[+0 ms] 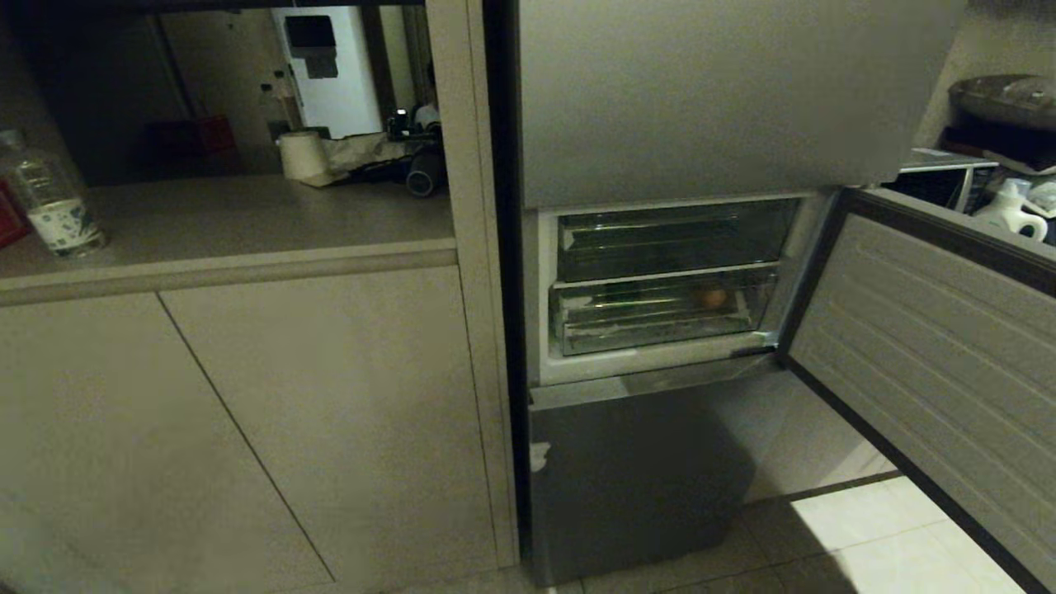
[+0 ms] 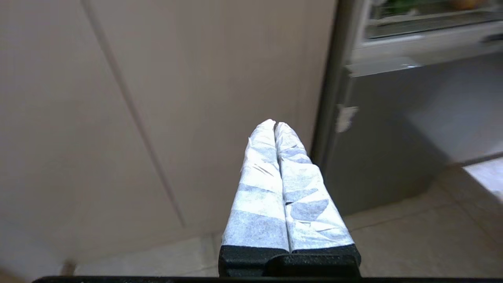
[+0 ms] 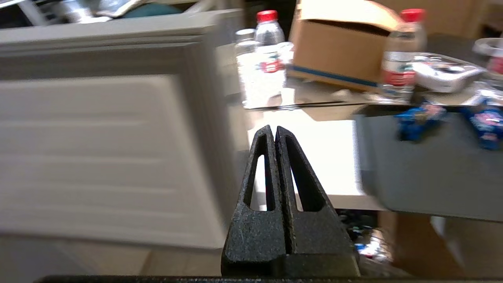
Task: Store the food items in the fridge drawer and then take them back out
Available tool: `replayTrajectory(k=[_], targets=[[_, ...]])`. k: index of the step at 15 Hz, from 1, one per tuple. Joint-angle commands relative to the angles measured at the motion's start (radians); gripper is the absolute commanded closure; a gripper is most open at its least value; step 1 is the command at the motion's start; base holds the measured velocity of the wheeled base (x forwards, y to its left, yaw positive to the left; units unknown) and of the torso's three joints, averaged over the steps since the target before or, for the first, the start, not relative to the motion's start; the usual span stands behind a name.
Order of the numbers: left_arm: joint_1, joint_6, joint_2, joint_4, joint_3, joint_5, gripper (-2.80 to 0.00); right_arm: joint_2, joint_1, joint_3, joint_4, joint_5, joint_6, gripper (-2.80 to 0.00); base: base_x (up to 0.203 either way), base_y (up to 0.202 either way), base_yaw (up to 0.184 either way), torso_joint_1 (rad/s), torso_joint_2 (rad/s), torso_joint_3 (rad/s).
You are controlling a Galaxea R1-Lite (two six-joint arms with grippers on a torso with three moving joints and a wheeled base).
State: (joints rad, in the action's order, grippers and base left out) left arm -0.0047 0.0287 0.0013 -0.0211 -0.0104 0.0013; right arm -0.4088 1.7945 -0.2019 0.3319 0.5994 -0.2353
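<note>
The fridge drawer (image 1: 660, 318) is pushed in behind the open fridge door (image 1: 932, 346), with the round orange food (image 1: 709, 297) and the green food (image 2: 401, 4) inside, while the left gripper (image 2: 275, 125) and right gripper (image 3: 274, 129) are both pressed together, holding nothing.

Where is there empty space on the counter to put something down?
The counter is bare in the middle, between the water bottle at its left end and the paper roll at the back. The back right corner is crowded with clutter.
</note>
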Motion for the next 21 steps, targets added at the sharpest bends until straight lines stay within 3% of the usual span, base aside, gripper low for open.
replayTrajectory(k=[1, 6, 11, 13, 15, 18, 21], targets=[[0.000, 0.000, 0.001, 0.001, 0.000, 0.000, 0.00, 0.410, -1.790, 0.233, -0.249, -0.600, 0.234, 0.00, 0.000, 0.000, 0.000, 0.000, 0.00, 0.000], [0.000, 0.000, 0.000, 0.001, 0.000, 0.000, 0.00, 0.397, -1.790, 0.160, -0.220, -0.653, 0.210, 0.00, 0.000, 0.000, 0.000, 0.000, 0.00, 0.000], [0.000, 0.000, 0.000, 0.000, 0.000, 0.000, 0.00, 0.148, -1.779, 0.053, -0.220, -0.730, 0.184, 0.00, 0.000, 0.000, 0.000, 0.000, 0.00, 0.000], [0.000, 0.000, 0.000, 0.000, 0.000, -0.001, 0.00, -0.030, -1.765, -0.010, -0.206, -0.744, 0.130, 0.00, 0.000, 0.000, 0.000, 0.000, 0.00, 0.000], [0.000, 0.000, 0.000, 0.000, 0.000, 0.000, 0.00, -0.196, -1.737, -0.095, -0.146, -0.761, 0.023, 0.00, 0.000, 0.000, 0.000, 0.000, 0.00, 0.000], [0.000, 0.000, 0.002, 0.001, 0.000, 0.000, 0.00, -0.400, -1.609, -0.234, -0.089, -0.796, -0.157, 0.00, 0.000, 0.000, 0.000, 0.000, 0.00, 0.000], [0.000, 0.000, 0.000, 0.000, 0.000, 0.000, 0.00, -0.570, -1.418, -0.281, -0.060, -0.799, -0.203, 0.00, 0.000, 0.000, 0.000, 0.000, 0.00, 0.000]])
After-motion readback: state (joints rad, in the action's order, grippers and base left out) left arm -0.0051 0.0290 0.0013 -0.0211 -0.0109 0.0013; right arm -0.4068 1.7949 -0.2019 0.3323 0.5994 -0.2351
